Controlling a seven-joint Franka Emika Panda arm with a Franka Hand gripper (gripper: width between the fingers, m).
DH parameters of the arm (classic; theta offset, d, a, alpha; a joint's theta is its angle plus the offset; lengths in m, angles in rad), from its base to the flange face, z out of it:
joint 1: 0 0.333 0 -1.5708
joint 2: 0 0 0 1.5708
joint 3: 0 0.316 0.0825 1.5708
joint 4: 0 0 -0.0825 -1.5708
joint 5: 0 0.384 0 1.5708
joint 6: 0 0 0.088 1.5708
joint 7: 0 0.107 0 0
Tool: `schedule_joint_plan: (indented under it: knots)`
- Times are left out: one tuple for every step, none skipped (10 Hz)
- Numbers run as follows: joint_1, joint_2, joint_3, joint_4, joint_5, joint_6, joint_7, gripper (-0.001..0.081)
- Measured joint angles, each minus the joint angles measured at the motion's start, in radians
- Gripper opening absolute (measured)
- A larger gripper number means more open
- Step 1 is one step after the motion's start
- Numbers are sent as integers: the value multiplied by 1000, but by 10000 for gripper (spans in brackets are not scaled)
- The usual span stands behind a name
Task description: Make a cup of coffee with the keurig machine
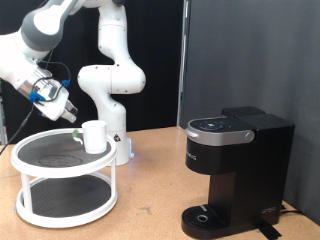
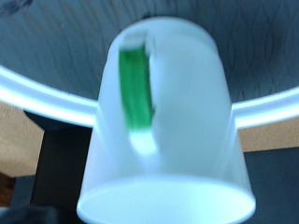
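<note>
Cup [image 1: 95, 136] sits on tiered stand [image 1: 40, 182] just beside claw [image 1: 75, 127].

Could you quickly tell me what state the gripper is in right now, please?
Gripper: partly open; it sits right beside the cup on the white stand's top tier.

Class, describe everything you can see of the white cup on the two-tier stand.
The cup is white with a green handle, cylindrical, ceramic-looking. It stands upright on the top tier of the white round stand, at that tier's edge towards the exterior view's right. The gripper is right beside it on the exterior view's left. In the wrist view the cup fills the frame, its green handle facing the camera; actual contact is unclear.
</note>
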Motion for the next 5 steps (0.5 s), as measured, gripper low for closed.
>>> schedule_joint_plan:
  knots:
    - [0, 15, 0, -11, -1, 26, -9, 462]
    - [1, 27, 1, -22, -1, 50, -16, 629]
    - [2, 37, 2, -35, -1, 79, -23, 710]
    - [2, 44, 4, -47, 2, 102, -35, 710]
    - [3, 50, 4, -54, 7, 111, -48, 729]
